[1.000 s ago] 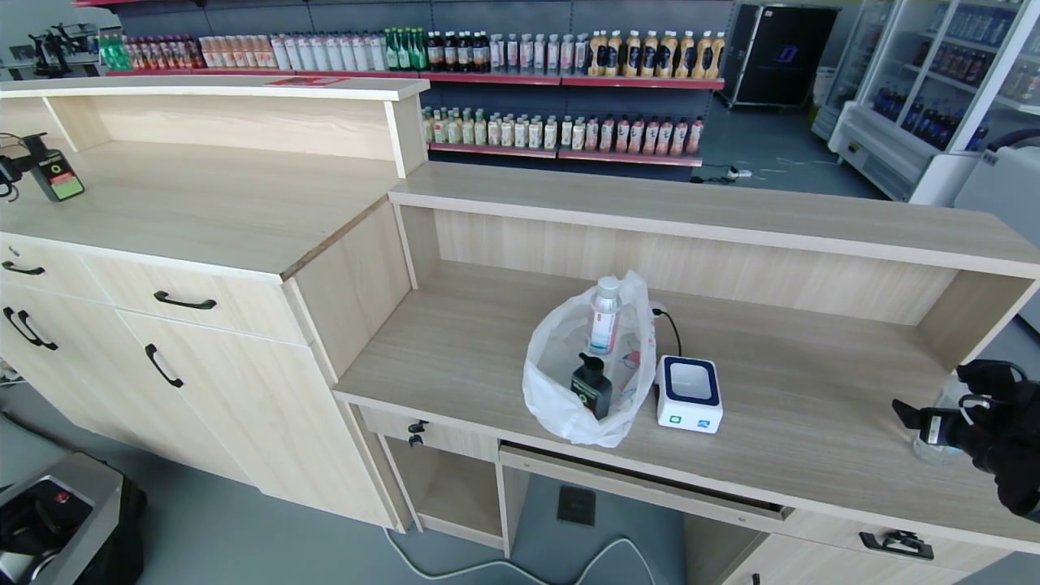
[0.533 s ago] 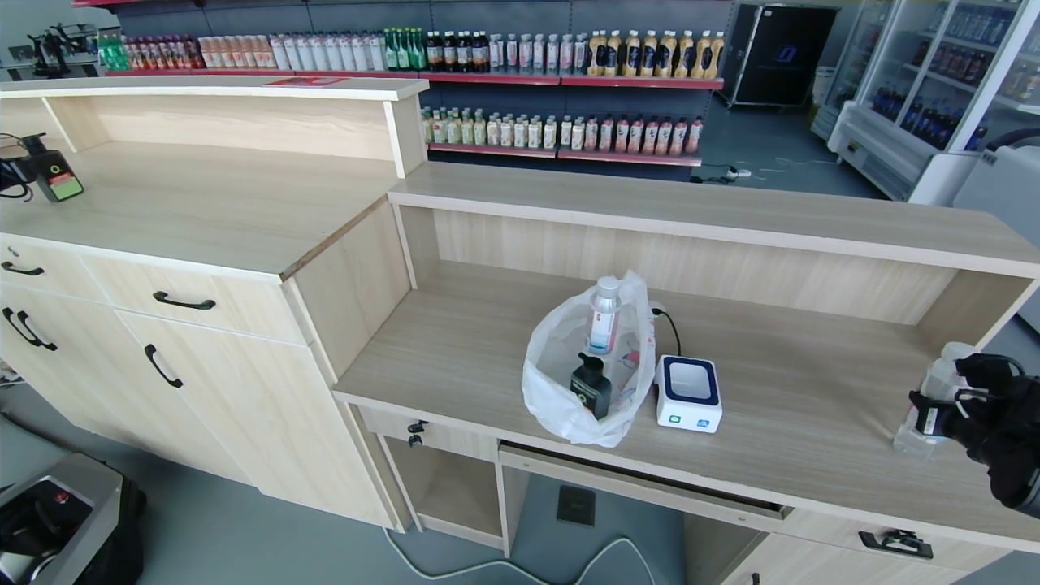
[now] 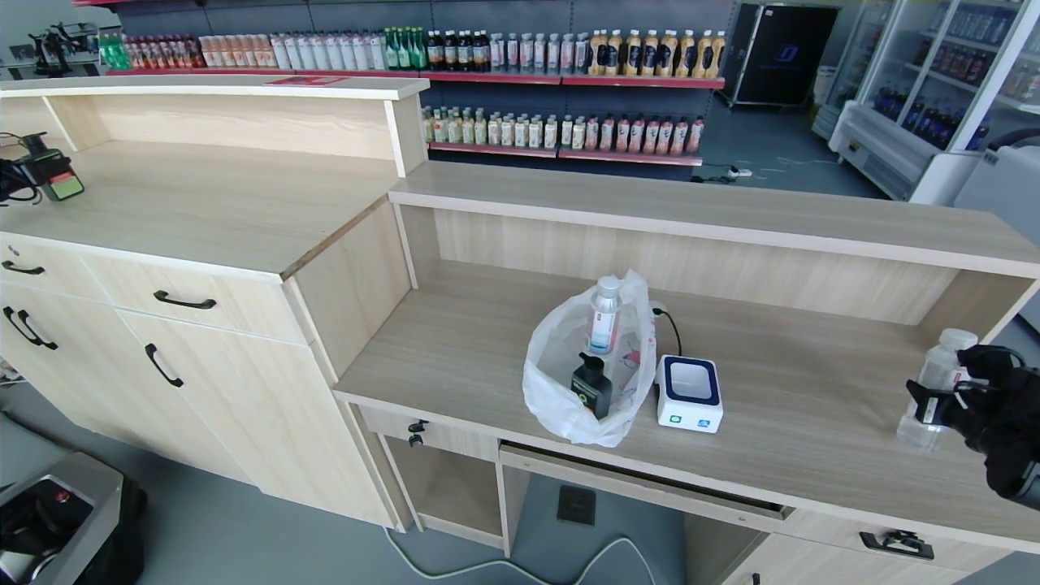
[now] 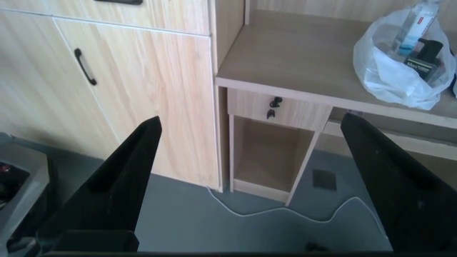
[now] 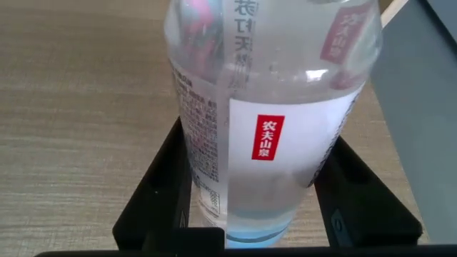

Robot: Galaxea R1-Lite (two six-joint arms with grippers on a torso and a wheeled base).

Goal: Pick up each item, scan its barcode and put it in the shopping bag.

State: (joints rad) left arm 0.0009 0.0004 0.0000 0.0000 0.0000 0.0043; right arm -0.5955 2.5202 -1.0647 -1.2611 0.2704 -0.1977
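Item in hand: a clear plastic water bottle point(image 3: 933, 388), white cap up and leaning slightly, at the far right end of the counter point(image 3: 796, 382). I cannot tell whether its base is clear of the wood.

Handling, in my judgement: it looks full, so moderately heavy for its size. The wall is thin and smooth and will give under a hard squeeze, and the label film is slick. The best hold is low to mid body, with firm but not crushing pressure (leave the printed label unobstructed for the scan).

Right gripper point(image 5: 264, 207): clamped across the bottle's lower body, one black finger on each side, with the arm coming in from the counter's right edge.

Left gripper point(image 4: 250, 178): fingers spread wide with nothing between them, held up in front of the counter and aimed at the floor and the cabinet fronts.

The scanner point(image 3: 689, 392) sits just beside the shopping bag point(image 3: 561, 390), well apart from the held bottle.
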